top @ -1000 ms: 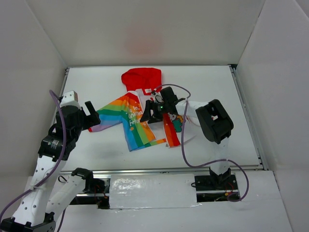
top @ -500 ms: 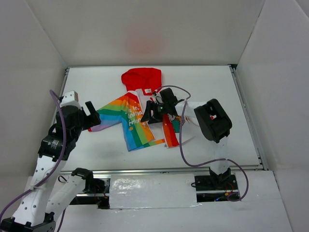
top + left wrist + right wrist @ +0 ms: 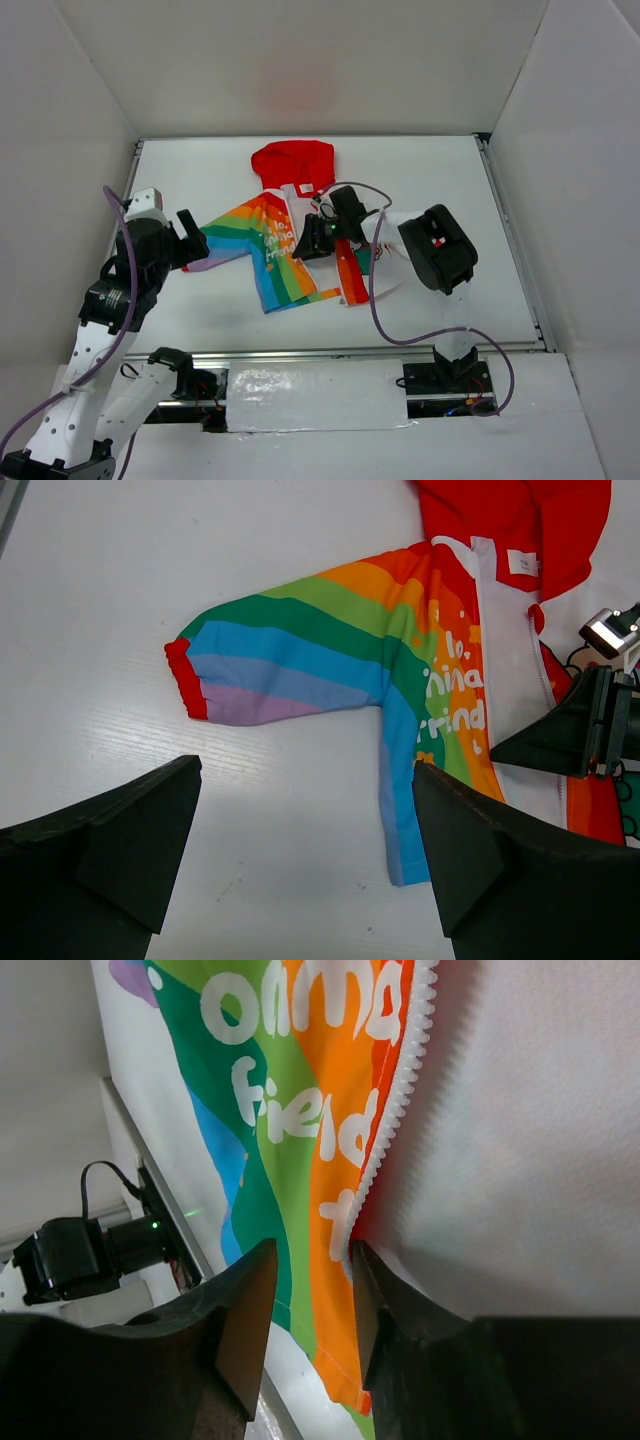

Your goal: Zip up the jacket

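Observation:
The jacket (image 3: 275, 245) lies flat in the middle of the table, red hood (image 3: 292, 162) at the far end, rainbow sleeve spread to the left. My right gripper (image 3: 312, 238) is down on its front opening. In the right wrist view its jaws (image 3: 312, 1250) stand narrow but apart, straddling the orange strip beside the white zipper teeth (image 3: 395, 1100). White fabric (image 3: 520, 1140) fills the right of that view. No zipper pull shows. My left gripper (image 3: 307, 770) hovers wide open over bare table beside the rainbow sleeve (image 3: 300, 660), holding nothing.
White walls box in the table on three sides. A metal rail (image 3: 320, 352) runs along the front edge by the arm bases. The right arm's bulky wrist (image 3: 440, 248) and purple cable (image 3: 375, 290) hang over the jacket's right half.
The right gripper has barely moved, but its jaws have narrowed. The jacket's right panel has shifted slightly. The left arm has not moved.

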{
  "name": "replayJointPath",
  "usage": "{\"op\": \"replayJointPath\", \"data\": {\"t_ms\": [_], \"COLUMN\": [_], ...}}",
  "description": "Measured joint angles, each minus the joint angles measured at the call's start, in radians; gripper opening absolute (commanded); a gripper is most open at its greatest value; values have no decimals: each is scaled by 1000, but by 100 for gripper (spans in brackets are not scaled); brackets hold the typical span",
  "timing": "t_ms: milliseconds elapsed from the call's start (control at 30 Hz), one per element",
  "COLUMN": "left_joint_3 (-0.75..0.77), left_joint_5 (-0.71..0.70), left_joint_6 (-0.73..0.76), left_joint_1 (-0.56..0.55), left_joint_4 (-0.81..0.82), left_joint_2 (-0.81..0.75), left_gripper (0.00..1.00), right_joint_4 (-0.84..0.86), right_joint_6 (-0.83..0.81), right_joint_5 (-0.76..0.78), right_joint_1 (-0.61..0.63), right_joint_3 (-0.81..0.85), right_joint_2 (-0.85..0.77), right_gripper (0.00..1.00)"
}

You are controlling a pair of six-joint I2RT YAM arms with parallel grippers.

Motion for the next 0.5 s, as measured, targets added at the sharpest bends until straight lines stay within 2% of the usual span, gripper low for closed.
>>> {"op": "replayJointPath", "data": {"t_ms": [67, 133, 167, 200, 400, 500], "left_joint_3": [0, 0, 0, 0, 0, 0], "left_joint_5": [0, 0, 0, 0, 7, 32], "left_joint_6": [0, 0, 0, 0, 1, 7], "left_joint_1": [0, 0, 0, 0, 0, 0], "left_joint_4": [0, 0, 0, 0, 1, 3], "left_joint_2": [0, 0, 0, 0, 0, 0], "left_gripper": [99, 99, 99, 99, 99, 99], "right_joint_4": [10, 20, 20, 20, 28, 84], "right_joint_6": [7, 13, 16, 18, 40, 75], "right_joint_5": [-5, -7, -6, -6, 10, 5], "right_joint_1": [4, 8, 9, 10, 11, 11], "right_joint_3": [0, 0, 0, 0, -14, -64], "right_joint_2": [3, 14, 20, 27, 33, 13], "right_gripper": [33, 22, 8, 0, 0, 0]}}
